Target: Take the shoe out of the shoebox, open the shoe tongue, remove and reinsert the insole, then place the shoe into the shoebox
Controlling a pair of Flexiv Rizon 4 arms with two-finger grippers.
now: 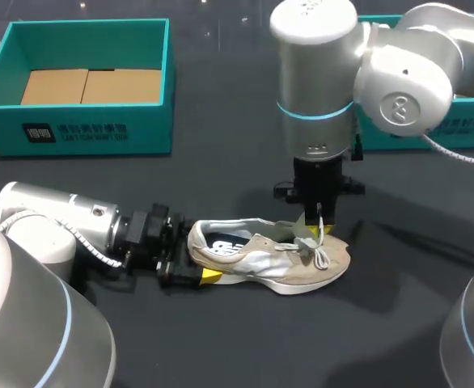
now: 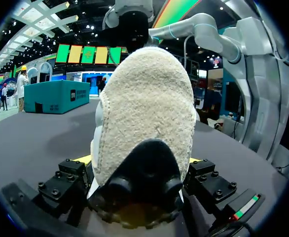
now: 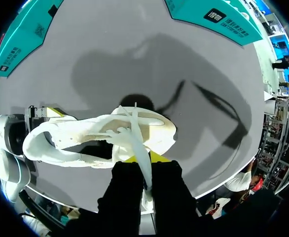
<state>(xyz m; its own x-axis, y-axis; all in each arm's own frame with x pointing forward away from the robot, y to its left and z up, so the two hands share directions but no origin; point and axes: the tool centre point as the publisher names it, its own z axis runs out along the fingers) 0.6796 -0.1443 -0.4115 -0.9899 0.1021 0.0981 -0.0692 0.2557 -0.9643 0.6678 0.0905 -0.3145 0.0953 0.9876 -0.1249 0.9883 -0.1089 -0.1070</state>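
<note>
Left hand (image 2: 140, 162) clamps suede shoe (image 2: 144, 103) heel (fuzzy, rounded).

Dark tabletop (image 1: 237, 162) is lying open between the teal cardboard shoebox (image 1: 91, 133), upper left, and the beige suede sneaker (image 1: 261, 263), lower centre, where the left gripper (image 1: 198, 263) is clamping the heel (image 1: 196, 241), the right gripper (image 1: 318, 234) pinching the laces (image 1: 315, 253).

Bright, even light falls from above. The beige suede shoe (image 1: 269, 259) and white right arm (image 1: 318, 97) throw soft shadows onto the matte dark table (image 1: 221, 121).
</note>
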